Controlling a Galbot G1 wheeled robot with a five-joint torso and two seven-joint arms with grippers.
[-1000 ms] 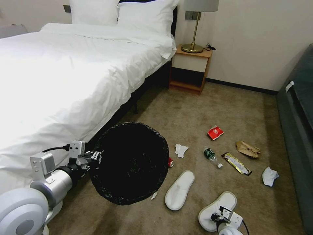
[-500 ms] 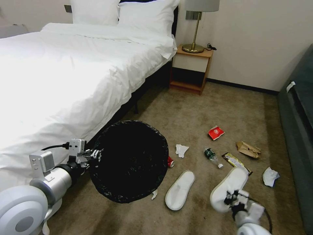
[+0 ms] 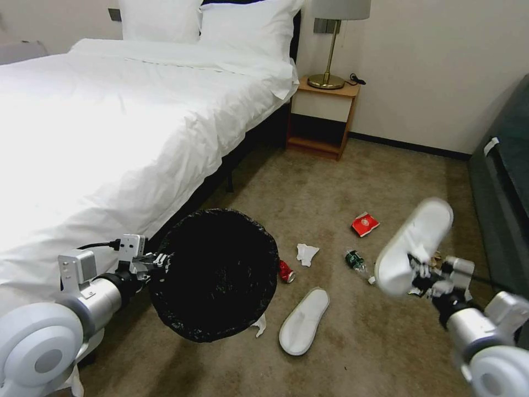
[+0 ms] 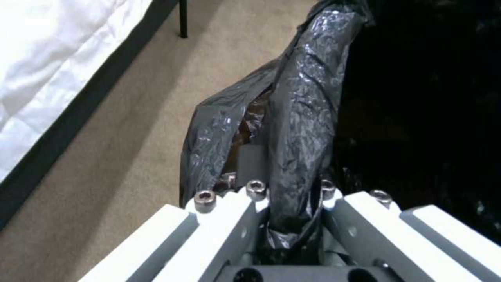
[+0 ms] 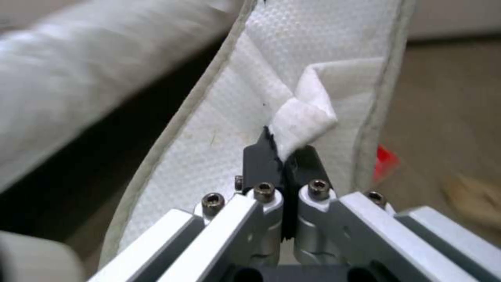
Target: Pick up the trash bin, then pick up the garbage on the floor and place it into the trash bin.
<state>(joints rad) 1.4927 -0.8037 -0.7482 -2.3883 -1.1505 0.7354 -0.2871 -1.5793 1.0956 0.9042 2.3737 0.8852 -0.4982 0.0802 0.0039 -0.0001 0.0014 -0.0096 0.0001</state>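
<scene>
A hotel-style bedroom: a wide bed (image 3: 110, 110) made up in crisp white linen with two plumped pillows (image 3: 209, 22), a wooden nightstand (image 3: 322, 113) carrying a brass lamp (image 3: 330, 49), plain cream walls, and beige-brown carpet floor (image 3: 330, 182) running wall to wall beyond both tools.

No legible text, brand, number or sign anywhere. White mark on red packet (image 3: 364, 224), beyond right gripper (image 3: 421, 274): too small to read. Green label on bottle (image 3: 356, 261), just beside that gripper: likewise unreadable.
</scene>
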